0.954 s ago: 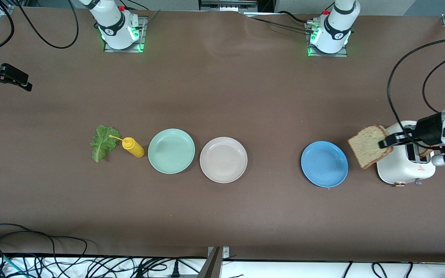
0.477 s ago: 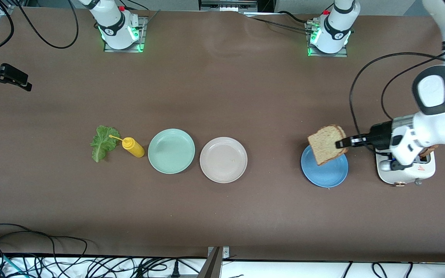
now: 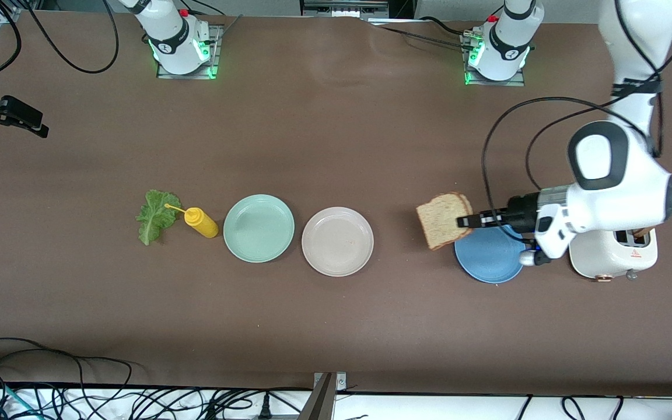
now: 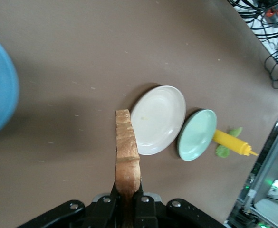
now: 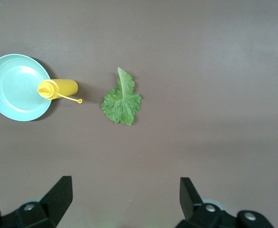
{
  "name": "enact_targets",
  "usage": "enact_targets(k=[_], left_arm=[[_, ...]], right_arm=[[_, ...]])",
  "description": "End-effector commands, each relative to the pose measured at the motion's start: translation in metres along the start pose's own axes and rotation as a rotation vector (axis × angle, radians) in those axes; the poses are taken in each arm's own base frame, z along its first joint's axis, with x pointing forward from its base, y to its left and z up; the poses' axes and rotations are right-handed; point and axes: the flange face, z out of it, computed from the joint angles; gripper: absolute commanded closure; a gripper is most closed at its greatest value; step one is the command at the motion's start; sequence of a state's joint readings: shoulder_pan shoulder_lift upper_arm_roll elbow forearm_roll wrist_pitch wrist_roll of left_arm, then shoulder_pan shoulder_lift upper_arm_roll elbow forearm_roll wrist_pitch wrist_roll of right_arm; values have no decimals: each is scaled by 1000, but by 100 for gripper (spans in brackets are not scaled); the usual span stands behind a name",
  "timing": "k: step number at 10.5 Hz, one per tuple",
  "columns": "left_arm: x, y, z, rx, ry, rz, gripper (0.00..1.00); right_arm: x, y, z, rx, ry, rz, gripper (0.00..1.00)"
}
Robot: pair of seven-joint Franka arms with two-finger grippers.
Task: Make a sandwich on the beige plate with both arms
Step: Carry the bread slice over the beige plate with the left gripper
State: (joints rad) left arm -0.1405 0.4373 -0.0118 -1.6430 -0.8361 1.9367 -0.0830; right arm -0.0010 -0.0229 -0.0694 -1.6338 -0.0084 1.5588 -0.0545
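One bread slice [image 3: 444, 220] is hanging in the air, pinched tight at its edge by the left gripper [image 3: 469, 221]. In the front view it is sitting right of the middle of the frame, over the brown table [image 3: 336, 326] between the beige plate [image 3: 338, 241] and the blue plate [image 3: 487, 256]. In the left wrist view the slice [image 4: 127, 152] is showing edge-on, standing up from the gripper's fingers [image 4: 106, 209].

The beige plate is lying bare at the middle of the frame. The mint-green plate [image 3: 259, 228] is lying just beside it, toward the right arm's end. The yellow squeeze bottle [image 3: 200, 221] is lying on its side next to that plate, and its thin tip is reaching over the lettuce leaf [image 3: 154, 216]. The white toaster [image 3: 613, 256] is standing at the right edge of the frame, just beside the blue plate.

The right gripper [image 5: 124, 197] is hanging wide open and holding nothing, up over the lettuce leaf [image 5: 121, 99].
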Motion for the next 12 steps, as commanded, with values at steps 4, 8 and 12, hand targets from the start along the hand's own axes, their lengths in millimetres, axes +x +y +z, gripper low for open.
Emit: enact_targets(k=[4, 8, 12], left_arm=[[-9, 43, 89, -189, 33, -113, 100], [-18, 55, 177, -217, 177, -185, 100], [-29, 53, 223, -223, 232, -236, 100]], right_arm=[[-2, -1, -5, 16, -1, 8, 0], [-2, -2, -5, 16, -1, 5, 0], [-2, -2, -5, 16, -1, 4, 0]])
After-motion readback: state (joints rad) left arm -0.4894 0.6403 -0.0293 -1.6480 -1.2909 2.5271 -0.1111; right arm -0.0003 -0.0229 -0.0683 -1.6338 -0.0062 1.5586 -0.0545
